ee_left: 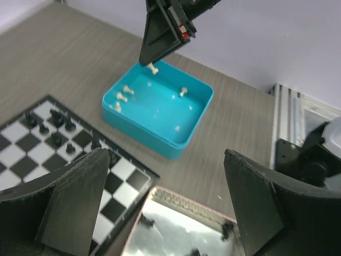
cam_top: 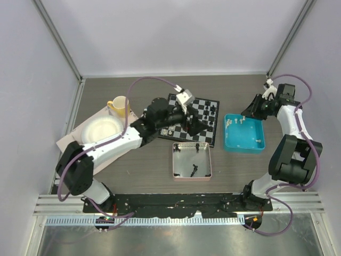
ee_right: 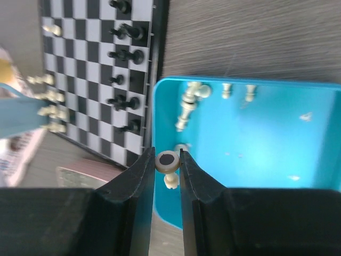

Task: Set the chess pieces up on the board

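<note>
Above the blue tray [ee_right: 266,138], one off-white piece [ee_right: 167,160] clamped between right jaws. Left jaws wide apart, empty, over the board [ee_right: 85,58]. Roughly midway: black men [ee_right: 130,32] lined along one edge, seemingly white men [ee_right: 50,112] opposite, blurred; spare whites [ee_right: 189,104] waiting in tray, stray blacks [cam_top: 193,169] in pink tray [cam_top: 184,160].

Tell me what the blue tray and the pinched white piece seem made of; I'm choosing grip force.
Blue tray: likely moulded plastic, uniform colour, soft sheen, rounded corners. White piece: probably smooth plastic; dark disc on its base, material unclear.
</note>
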`<control>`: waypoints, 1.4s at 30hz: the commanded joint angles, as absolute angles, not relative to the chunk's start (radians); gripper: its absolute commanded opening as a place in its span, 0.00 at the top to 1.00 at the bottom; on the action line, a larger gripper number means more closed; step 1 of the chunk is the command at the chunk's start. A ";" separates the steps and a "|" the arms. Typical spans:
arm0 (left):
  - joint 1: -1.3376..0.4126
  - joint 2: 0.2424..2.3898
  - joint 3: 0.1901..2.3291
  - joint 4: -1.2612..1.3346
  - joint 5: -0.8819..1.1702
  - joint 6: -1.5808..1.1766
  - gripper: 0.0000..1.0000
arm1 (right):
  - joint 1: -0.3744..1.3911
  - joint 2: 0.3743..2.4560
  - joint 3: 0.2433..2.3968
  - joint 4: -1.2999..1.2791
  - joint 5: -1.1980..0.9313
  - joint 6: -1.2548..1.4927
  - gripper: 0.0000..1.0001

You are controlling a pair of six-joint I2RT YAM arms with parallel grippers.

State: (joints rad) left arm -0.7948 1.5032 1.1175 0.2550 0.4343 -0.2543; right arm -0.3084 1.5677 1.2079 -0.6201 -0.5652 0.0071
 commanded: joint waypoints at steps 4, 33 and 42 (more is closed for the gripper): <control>-0.940 1.721 1.149 0.764 0.262 0.110 0.08 | -0.327 1.526 1.203 -0.580 -0.799 0.486 0.88; -1.055 2.046 1.384 0.847 0.018 0.383 0.44 | -0.330 1.419 1.023 -0.362 -1.080 0.927 0.89; -1.057 2.063 1.408 0.847 0.008 0.388 0.53 | -0.328 1.417 1.003 -0.357 -1.083 0.936 0.89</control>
State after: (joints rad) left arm -1.0512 2.0518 1.3624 0.7952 0.0284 0.3733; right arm -0.3290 1.4570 1.0084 -0.3855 -1.0538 0.9157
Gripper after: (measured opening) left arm 0.479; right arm 0.276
